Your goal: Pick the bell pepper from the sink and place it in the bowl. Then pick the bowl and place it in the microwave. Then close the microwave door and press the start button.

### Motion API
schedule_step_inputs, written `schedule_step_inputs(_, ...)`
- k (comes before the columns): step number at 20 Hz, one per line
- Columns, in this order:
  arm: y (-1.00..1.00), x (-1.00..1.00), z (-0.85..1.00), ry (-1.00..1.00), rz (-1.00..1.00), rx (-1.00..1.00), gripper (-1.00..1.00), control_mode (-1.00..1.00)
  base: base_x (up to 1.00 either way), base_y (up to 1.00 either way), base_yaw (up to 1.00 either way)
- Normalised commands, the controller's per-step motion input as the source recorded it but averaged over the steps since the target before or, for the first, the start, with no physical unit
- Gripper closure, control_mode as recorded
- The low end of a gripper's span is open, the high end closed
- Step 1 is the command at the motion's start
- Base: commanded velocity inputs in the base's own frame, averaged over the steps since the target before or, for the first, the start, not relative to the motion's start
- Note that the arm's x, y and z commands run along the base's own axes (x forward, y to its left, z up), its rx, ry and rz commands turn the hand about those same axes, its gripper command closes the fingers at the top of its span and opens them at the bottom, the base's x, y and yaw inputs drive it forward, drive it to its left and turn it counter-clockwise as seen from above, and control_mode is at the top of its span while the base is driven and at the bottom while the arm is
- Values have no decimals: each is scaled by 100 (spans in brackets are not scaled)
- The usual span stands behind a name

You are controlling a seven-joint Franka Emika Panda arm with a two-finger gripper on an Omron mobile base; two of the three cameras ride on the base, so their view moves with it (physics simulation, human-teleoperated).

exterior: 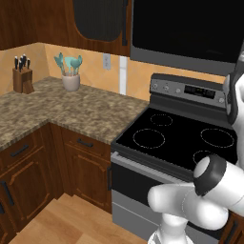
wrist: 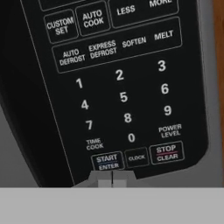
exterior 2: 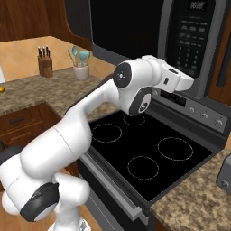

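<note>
Hand view: your claw (wrist: 112, 180) is closed w/ nothing held, tips together at wide black microwave's (exterior 2: 135, 27) START/ENTER key (wrist: 108, 161), so it pokes one btn.

One microwave (exterior 2: 135, 27), one stove (exterior 2: 149, 153) with four burner rings, one knife block (exterior: 22, 78).

The gripper (wrist: 112, 178), jaws pressed together, sits right up against the microwave (exterior 2: 135, 27) keypad (wrist: 118, 87), so ahead of it there is no room at all; the START button (wrist: 107, 162) lies just beyond the tips. Beneath the hand the black stovetop (exterior 2: 149, 153) is bare, leaving open air to drop into. Behind and to its left, open space reaches back over the granite counter (exterior: 71, 109); the utensil crock (exterior: 70, 82) and knife block (exterior: 22, 78) stand well apart.
</note>
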Motion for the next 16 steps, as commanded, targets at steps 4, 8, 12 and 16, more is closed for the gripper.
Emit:
schedule_step_inputs(4,0,8,-2,0,0,0,100,-100,0,0,0)
schedule_step_inputs(8,-4,20,0,0,0,0,100,-100,0,0,0)
schedule_step_inputs(12,-2,28,0,0,0,0,100,-100,0,0,0)
schedule_step_inputs(16,-14,25,-6,0,0,0,100,-100,0,0,0)
